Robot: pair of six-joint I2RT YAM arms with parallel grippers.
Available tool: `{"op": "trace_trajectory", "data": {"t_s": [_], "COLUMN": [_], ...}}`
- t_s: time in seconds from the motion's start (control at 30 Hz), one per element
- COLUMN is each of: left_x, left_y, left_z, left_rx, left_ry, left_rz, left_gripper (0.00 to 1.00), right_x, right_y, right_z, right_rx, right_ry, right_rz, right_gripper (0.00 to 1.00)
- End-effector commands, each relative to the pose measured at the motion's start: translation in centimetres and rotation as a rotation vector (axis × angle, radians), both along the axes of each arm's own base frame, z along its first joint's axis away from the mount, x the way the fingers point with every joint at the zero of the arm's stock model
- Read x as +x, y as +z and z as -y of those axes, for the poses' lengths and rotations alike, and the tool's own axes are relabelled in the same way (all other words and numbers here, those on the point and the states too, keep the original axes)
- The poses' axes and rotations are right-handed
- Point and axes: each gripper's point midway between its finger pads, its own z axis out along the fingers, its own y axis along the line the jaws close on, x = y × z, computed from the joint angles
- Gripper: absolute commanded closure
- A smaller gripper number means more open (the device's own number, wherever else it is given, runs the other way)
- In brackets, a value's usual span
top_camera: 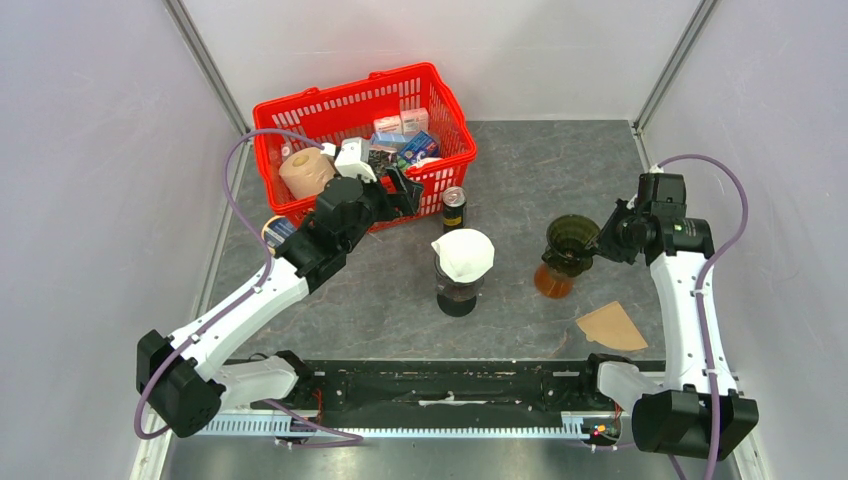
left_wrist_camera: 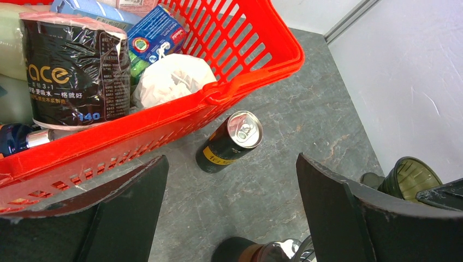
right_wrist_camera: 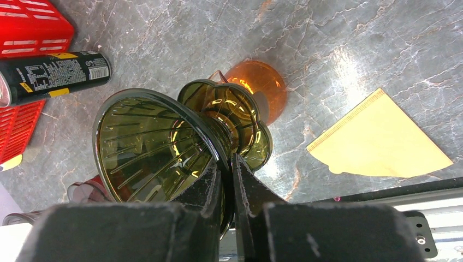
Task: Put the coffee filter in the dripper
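Grey table (top_camera: 520,170); can (top_camera: 454,208) between basket (top_camera: 340,108) and dripper (top_camera: 572,235).

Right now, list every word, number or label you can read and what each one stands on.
"ace": black pack in the red basket; the start of the word may be hidden.
"3+1": same pack, beneath it.
"140": same pack, lower down.
Fine print on the pack: too small to read.
Can label and blue box: blurred, unreadable.
Dripper: no text.
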Motion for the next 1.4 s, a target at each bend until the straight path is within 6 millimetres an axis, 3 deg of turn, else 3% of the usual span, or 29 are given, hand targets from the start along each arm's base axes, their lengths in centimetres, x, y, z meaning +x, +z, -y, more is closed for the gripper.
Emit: {"op": "trace_trajectory", "data": {"t_s": [0.0, 0.27, 0.63, 0.73, 0.8, 0.83, 0.87, 1.17, 1.37], "left_x": [0.0, -0.2, -0.2, -0.3, -0.3, -0.3, -0.3, -0.6, -0.4], "left_y": [1.9, 1.9, 2.0, 2.1, 2.2, 2.2, 2.2, 3.0, 3.8], "left_z": [0.0, 0.0, 0.1, 0.1, 0.1, 0.1, 0.1, 0.2, 0.3], "left_rx": [-0.057, -0.059, -0.058, -0.057, -0.055, -0.056, -0.055, -0.059, -0.073], "left_ry": [-0.003, -0.007, -0.015, -0.017, -0.018, -0.017, -0.018, -0.037, -0.037], "left_rz": [0.045, 0.046, 0.047, 0.051, 0.053, 0.053, 0.054, 0.071, 0.1], "left_gripper": [0.06, 0.06, 0.06, 0.05, 0.06, 0.05, 0.06, 0.05, 0.05], "right_x": [0.4, 0.0, -0.4, -0.1, 0.0, 0.2, 0.3, 1.6, -0.7], "right_y": [0.3, -0.5, -0.2, 0.4, 0.9, 1.2, 1.5, 5.0, 6.1], "right_z": [0.1, 0.9, 1.4, 1.3, 1.2, 1.2, 1.3, 2.3, 7.1], "right_rx": [-0.004, -0.035, -0.06, -0.054, -0.05, -0.05, -0.052, -0.069, -0.201], "right_ry": [0.001, -0.033, -0.059, -0.056, -0.053, -0.055, -0.059, -0.149, -0.39], "right_rz": [0.043, 0.02, 0.011, 0.026, 0.036, 0.047, 0.054, 0.128, 0.104], "right_gripper": [0.88, 0.77, 0.52, 0.36, 0.19, 0.05, 0.03, 0.03, 0.03]}}
